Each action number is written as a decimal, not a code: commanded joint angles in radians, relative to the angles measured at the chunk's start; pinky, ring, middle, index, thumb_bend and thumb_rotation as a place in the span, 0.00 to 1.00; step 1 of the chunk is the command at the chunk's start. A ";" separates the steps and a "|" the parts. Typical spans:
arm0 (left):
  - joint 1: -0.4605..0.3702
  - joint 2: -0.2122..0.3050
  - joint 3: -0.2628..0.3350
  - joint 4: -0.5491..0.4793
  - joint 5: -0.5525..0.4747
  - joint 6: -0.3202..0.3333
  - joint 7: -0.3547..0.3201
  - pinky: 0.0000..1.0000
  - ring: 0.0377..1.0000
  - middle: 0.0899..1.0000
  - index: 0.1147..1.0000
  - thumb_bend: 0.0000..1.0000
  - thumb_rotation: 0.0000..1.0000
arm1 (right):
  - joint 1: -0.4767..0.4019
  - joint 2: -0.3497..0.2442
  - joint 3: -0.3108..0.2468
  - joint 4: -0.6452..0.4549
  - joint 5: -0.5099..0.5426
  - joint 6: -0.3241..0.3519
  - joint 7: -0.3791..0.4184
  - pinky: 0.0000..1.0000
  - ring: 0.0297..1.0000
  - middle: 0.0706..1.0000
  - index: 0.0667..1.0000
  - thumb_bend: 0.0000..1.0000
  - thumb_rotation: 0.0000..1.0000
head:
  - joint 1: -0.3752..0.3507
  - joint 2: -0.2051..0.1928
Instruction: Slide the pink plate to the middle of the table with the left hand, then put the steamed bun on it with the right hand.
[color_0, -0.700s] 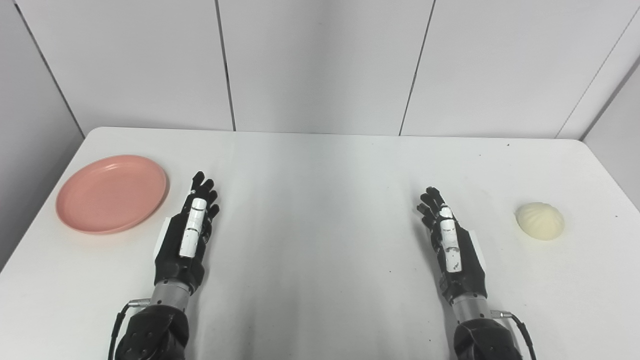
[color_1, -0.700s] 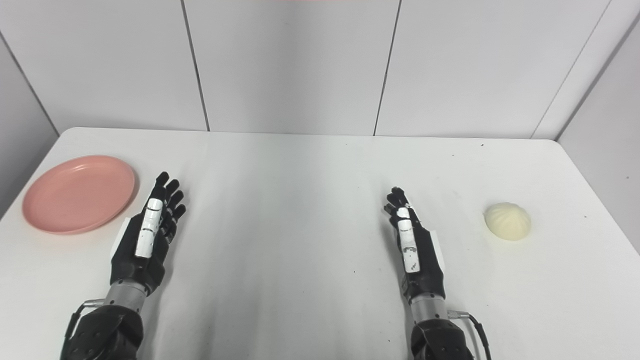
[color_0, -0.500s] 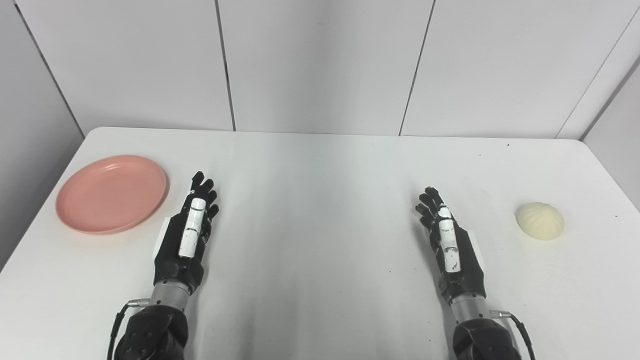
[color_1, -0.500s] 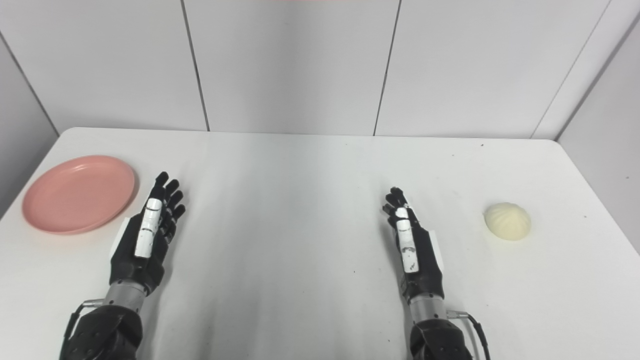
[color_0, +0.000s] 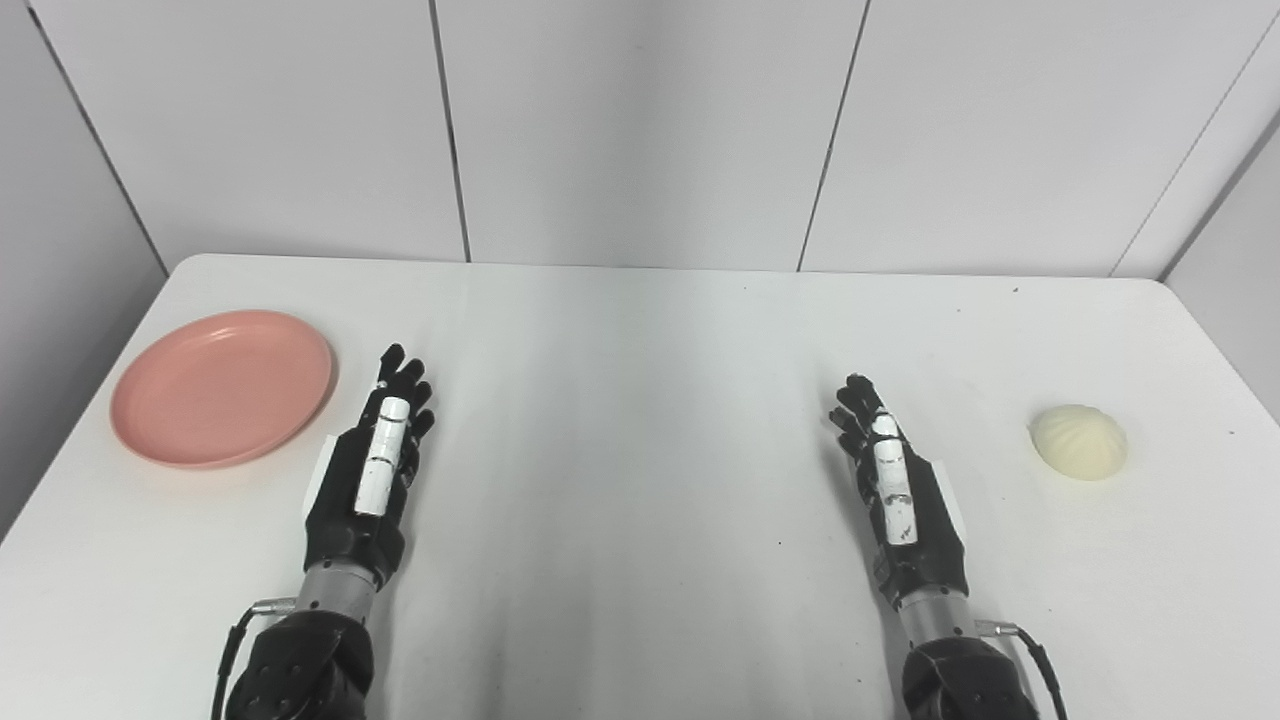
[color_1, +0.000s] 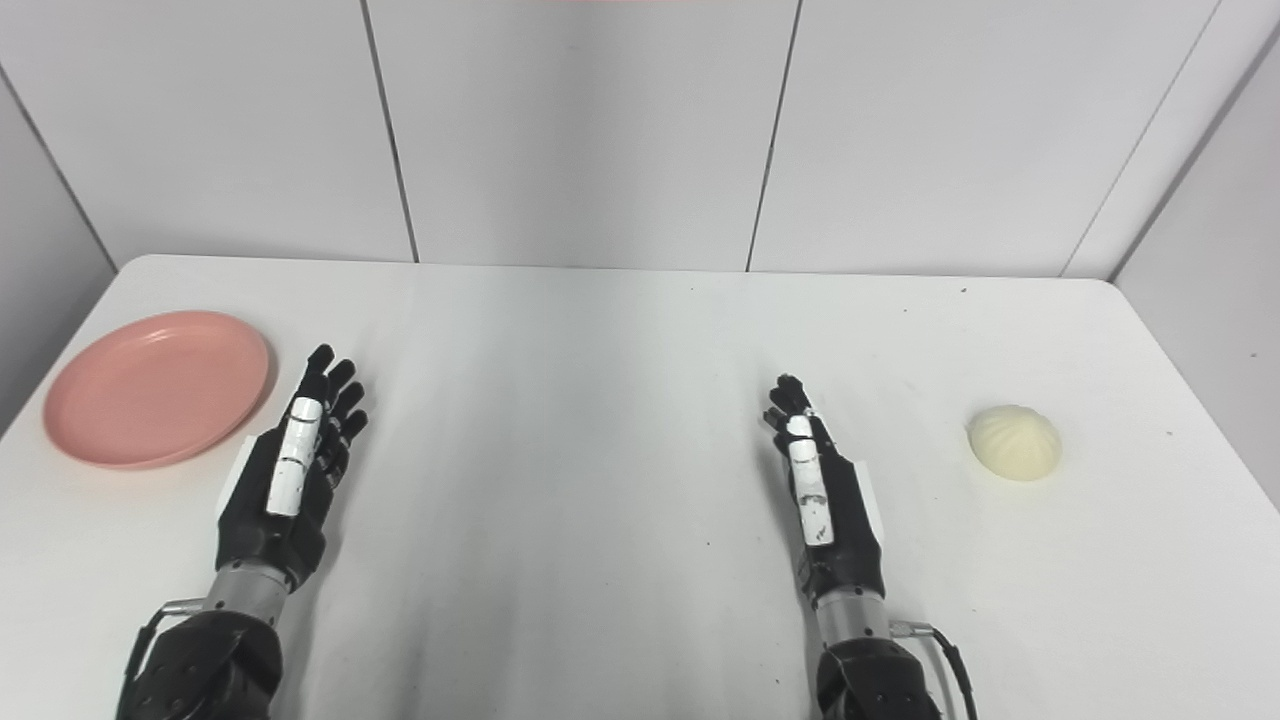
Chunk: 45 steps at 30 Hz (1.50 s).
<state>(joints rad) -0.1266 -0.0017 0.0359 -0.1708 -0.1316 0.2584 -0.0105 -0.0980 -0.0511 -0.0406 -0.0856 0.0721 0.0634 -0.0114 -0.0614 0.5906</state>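
The pink plate (color_0: 222, 387) lies flat at the table's far left, with nothing on it. My left hand (color_0: 372, 463) rests just to its right, a small gap away, fingers stretched out and apart, holding nothing. The pale steamed bun (color_0: 1079, 442) sits on the table at the right side. My right hand (color_0: 893, 484) is open too, fingers extended, some way left of the bun and not touching it.
The white table (color_0: 640, 380) runs back to a grey panelled wall (color_0: 640, 130). Its left and right edges lie close to the plate and the bun. Bare tabletop stretches between the two hands.
Both hands have drifted very slightly left and back toward me. The plate and the bun have not moved.
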 joint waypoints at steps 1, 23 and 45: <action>-0.037 0.006 -0.002 -0.018 0.005 -0.022 -0.007 1.00 1.00 1.00 1.00 0.81 0.86 | -0.029 -0.003 -0.001 -0.018 0.006 -0.020 0.013 0.97 0.91 0.92 0.91 0.82 1.00 | 0.001 0.000; -0.027 -0.028 -0.030 0.038 0.032 -0.076 -0.002 1.00 1.00 1.00 1.00 0.76 0.86 | -0.019 -0.035 -0.026 0.049 0.045 -0.082 0.044 0.97 0.91 0.92 0.91 0.82 0.99 | 0.134 -0.087; -0.028 -0.077 -0.083 0.148 0.104 -0.189 0.016 1.00 0.99 1.00 1.00 0.65 0.93 | -0.025 -0.084 -0.074 0.178 0.116 -0.180 0.119 1.00 0.93 0.94 0.93 0.71 1.00 | 0.266 -0.193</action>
<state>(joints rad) -0.1294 -0.0741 -0.0374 -0.0162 -0.0355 0.1018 0.0105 -0.1455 -0.1332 -0.1070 0.0553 0.1832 -0.0581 0.0984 0.2056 0.3973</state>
